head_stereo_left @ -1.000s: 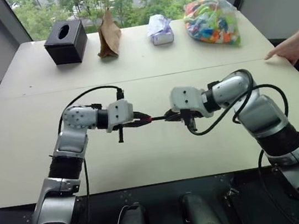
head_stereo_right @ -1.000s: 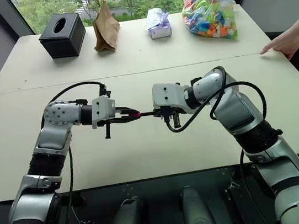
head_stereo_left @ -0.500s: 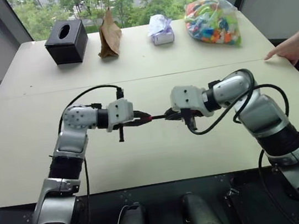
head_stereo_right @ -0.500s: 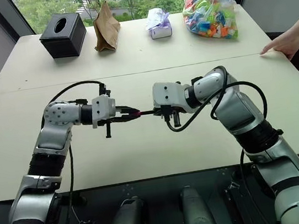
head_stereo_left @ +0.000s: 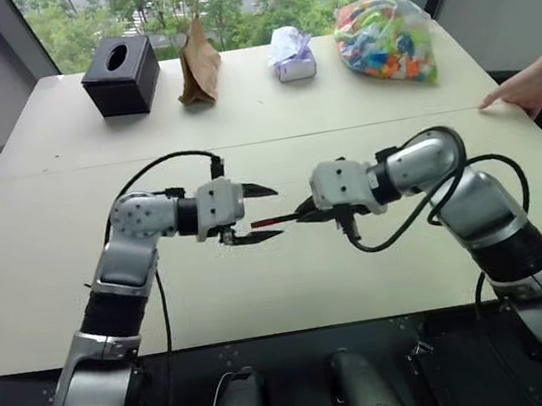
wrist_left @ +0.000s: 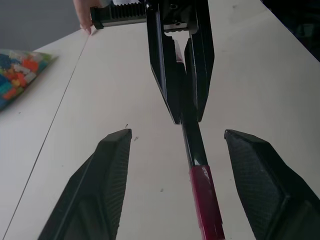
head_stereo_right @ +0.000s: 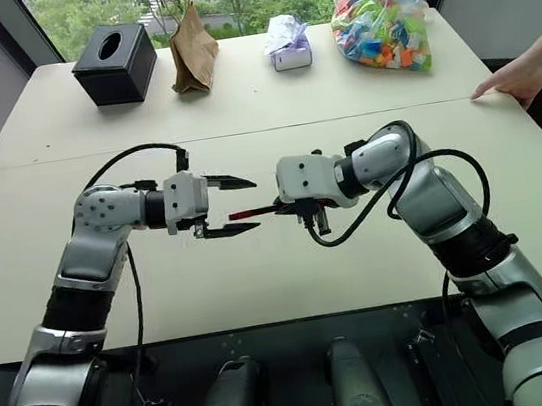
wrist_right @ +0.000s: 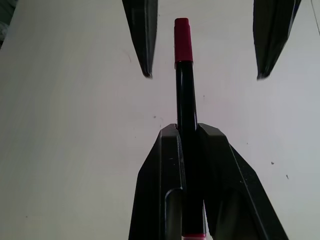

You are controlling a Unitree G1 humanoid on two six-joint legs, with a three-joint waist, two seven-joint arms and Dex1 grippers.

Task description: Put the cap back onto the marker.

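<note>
- Marker [wrist_right: 186, 125] clamped in right gripper [head_stereo_left: 304, 210], red cap [wrist_right: 183, 40] seated on its end.
- Left gripper [head_stereo_left: 264, 211] spread wide, cap between its fingers, untouched.

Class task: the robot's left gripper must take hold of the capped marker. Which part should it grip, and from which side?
Grip the red cap end, coming end-on from the robot's left. The marker lies level, its rear barrel shut in the right gripper; the capped end juts free between the left gripper's open fingers.
</note>
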